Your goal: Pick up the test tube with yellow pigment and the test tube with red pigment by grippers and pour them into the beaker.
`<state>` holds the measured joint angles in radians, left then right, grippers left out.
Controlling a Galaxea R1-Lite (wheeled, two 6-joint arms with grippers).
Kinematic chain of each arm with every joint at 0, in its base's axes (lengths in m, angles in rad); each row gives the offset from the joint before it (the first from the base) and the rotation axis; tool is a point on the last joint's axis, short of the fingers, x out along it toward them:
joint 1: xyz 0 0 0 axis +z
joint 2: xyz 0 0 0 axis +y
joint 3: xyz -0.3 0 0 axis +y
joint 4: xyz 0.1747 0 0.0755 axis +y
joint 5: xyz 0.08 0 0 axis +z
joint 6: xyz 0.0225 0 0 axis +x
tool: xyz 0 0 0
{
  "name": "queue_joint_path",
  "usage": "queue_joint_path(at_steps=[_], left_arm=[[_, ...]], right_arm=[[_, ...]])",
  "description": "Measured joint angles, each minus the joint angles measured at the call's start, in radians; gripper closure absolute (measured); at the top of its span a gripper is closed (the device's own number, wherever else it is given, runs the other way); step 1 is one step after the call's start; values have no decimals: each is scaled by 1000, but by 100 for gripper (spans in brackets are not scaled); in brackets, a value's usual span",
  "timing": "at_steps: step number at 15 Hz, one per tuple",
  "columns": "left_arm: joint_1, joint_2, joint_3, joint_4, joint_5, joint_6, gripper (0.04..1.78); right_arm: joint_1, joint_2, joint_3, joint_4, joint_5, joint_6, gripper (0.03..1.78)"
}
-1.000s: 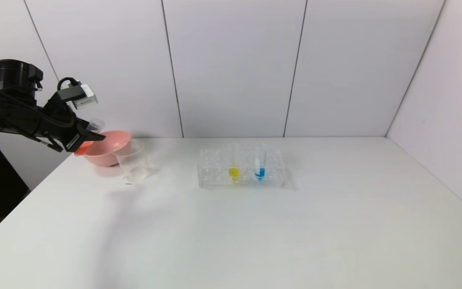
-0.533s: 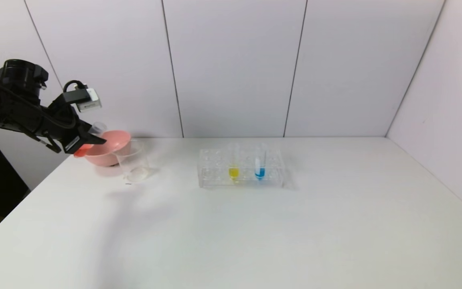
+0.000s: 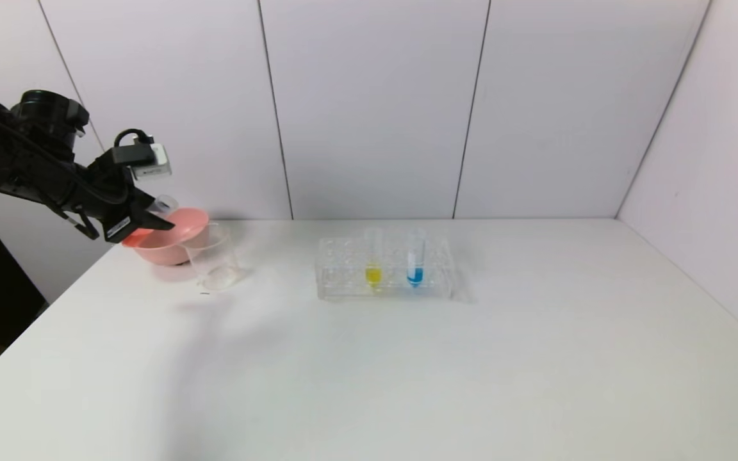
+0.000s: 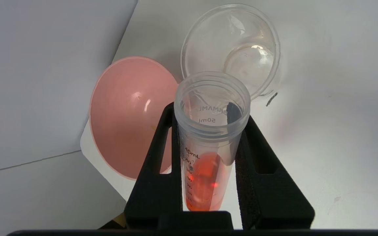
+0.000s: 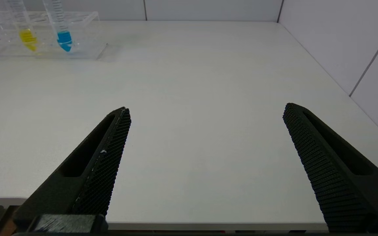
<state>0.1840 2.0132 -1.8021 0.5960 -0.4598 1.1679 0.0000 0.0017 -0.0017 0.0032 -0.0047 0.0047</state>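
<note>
The left gripper (image 4: 208, 144), clamped on the clear red-pigment test tube (image 4: 208, 147), hovers beside the small clear beaker (image 4: 231, 49); pouring needs more tilt over its rim.

The right gripper (image 5: 205, 147), parked well away from the beaker, gapes empty.

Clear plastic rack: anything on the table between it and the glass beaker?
Nothing. In the head view the white table is bare between the clear plastic rack holding yellow and blue tubes and the clear glass beaker.

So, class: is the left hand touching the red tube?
Touching. The left wrist view shows the left hand shut on the red tube, both fingers pressed against its sides.
</note>
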Motion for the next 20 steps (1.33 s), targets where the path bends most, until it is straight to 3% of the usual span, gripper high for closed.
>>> queue_joint_path(at_steps=[5,20], left_arm=[[-2,54,-154,189,26,130,135],[-46,80,-179,183,155,153,135]], right_arm=[[0,0,0,0,0,0,11],[0,0,0,0,0,0,11]])
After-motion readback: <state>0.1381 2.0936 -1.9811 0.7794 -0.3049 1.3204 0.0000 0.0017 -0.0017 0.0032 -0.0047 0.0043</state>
